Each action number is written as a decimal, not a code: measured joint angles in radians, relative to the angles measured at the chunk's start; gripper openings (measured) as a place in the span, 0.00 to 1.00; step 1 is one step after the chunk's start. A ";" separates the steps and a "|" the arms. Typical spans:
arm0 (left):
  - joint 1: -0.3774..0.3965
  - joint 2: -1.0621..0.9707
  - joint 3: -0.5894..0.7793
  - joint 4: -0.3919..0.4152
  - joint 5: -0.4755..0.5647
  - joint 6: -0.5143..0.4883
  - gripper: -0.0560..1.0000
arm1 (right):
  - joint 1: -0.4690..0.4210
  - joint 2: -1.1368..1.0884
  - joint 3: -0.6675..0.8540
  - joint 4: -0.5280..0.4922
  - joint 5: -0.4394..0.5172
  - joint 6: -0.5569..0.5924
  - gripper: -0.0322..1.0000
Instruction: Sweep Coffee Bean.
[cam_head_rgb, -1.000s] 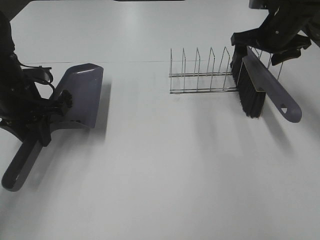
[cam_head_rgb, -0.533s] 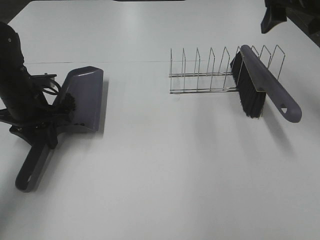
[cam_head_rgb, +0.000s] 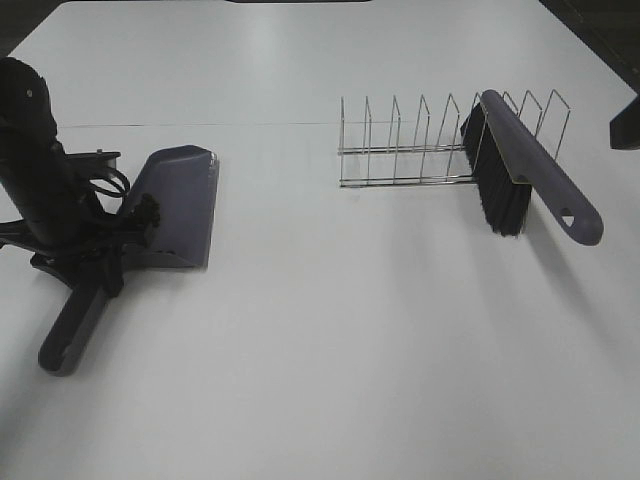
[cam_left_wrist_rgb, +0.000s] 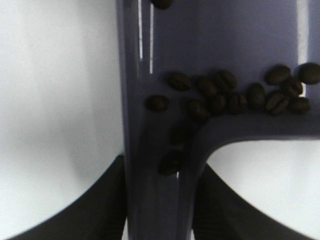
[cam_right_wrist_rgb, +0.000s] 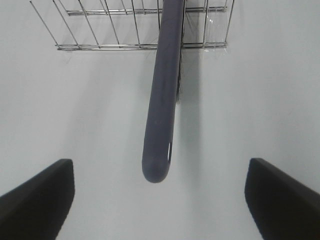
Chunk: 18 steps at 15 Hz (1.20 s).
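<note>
The coffee beans (cam_left_wrist_rgb: 235, 97) lie in a loose row against the back wall of the grey-purple dustpan (cam_head_rgb: 178, 205), with a few down its handle channel. My left gripper (cam_head_rgb: 98, 255) is shut on the dustpan's handle (cam_left_wrist_rgb: 155, 200) at the left of the table. The purple brush (cam_head_rgb: 520, 170) with black bristles leans in the wire rack (cam_head_rgb: 410, 150). My right gripper (cam_right_wrist_rgb: 159, 172) is open and empty, hovering over the end of the brush handle (cam_right_wrist_rgb: 162, 100). In the exterior view only a dark bit of it (cam_head_rgb: 626, 125) shows at the right edge.
The white table (cam_head_rgb: 350, 350) stretches between the dustpan and the rack. The rack's wire dividers (cam_right_wrist_rgb: 100, 20) stand on both sides of the brush.
My left arm has shifted the dustpan a little to the right and toward the front. My right arm has drawn away from the brush, off toward the right edge of the view.
</note>
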 joint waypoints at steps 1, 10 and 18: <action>0.000 0.000 0.000 -0.002 0.000 0.000 0.38 | 0.000 -0.067 0.035 0.000 0.010 -0.001 0.81; 0.000 -0.307 -0.001 0.015 0.133 -0.025 0.82 | 0.000 -0.638 0.250 0.000 0.402 -0.066 0.80; 0.000 -0.902 0.194 0.061 0.209 -0.037 0.79 | 0.000 -0.924 0.331 0.001 0.476 -0.161 0.78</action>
